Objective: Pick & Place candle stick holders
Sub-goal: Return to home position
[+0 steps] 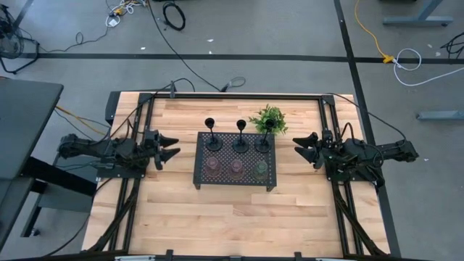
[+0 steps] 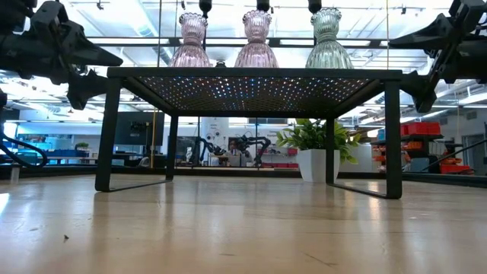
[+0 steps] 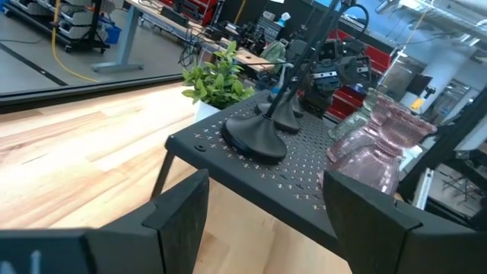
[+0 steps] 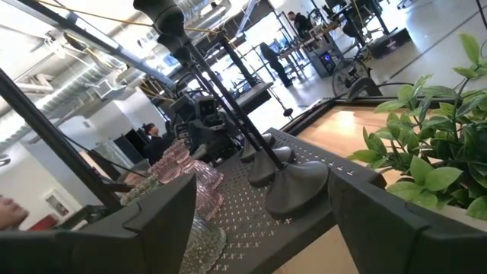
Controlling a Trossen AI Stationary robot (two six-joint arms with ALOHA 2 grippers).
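Three slim black stemmed holders (image 1: 241, 138) stand by their round bases on the far row of the black perforated tray (image 1: 235, 179). Three squat tinted holders, two pinkish (image 1: 212, 167) (image 1: 236, 169) and one olive-green (image 1: 261, 170), stand on its near row; they also show in the low view (image 2: 256, 38). My left gripper (image 1: 174, 147) is open, left of the tray, level with it. My right gripper (image 1: 297, 147) is open, right of the tray. In the left wrist view the nearest black holder (image 3: 256, 134) and a pinkish holder (image 3: 377, 144) lie ahead of the fingers.
A small leafy plant in a white pot (image 1: 268, 118) stands at the tray's far right corner, close to my right gripper; it also shows in the right wrist view (image 4: 430, 156). The tray stands on legs (image 2: 393, 137) above the wooden table (image 1: 232, 225). Black rails (image 1: 130, 196) run along both table sides.
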